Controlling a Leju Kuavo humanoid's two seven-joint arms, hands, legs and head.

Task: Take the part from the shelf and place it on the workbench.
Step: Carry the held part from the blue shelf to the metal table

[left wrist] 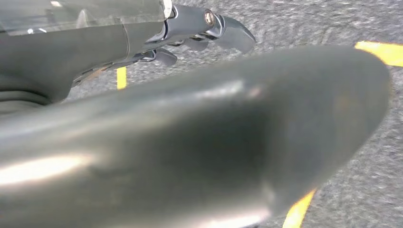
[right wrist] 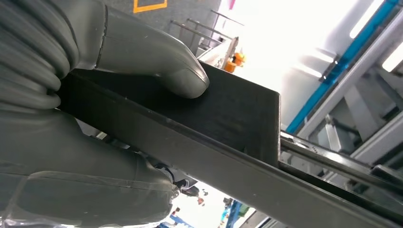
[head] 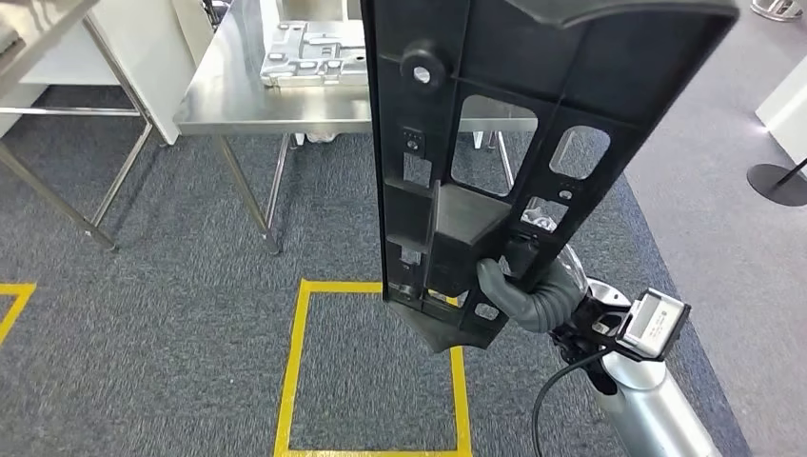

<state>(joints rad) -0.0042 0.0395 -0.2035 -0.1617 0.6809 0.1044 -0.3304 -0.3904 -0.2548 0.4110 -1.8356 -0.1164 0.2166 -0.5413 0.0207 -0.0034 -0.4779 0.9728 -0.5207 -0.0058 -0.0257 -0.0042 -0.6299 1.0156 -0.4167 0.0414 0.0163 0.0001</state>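
Above yellow floor square (head: pixel 373 371), your right hand (head: pixel 526 286) grips black plastic part (head: pixel 495 143); steel workbench (head: pixel 228 100) ahead, placing remains; left hand (left wrist: pixel 199 33) state unclear.

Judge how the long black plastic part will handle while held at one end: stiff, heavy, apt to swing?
The black plastic part looks stiff: ribbed, with no visible sag. Its cutouts suggest it is light for its size. The right hand grips only its lower end, so it may lever or swing.

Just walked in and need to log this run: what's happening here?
The robot's right hand holds a long black plastic part upright in front of it, above a yellow floor square. The steel workbench stands ahead with a grey metal plate on it; the part has not been placed there yet.
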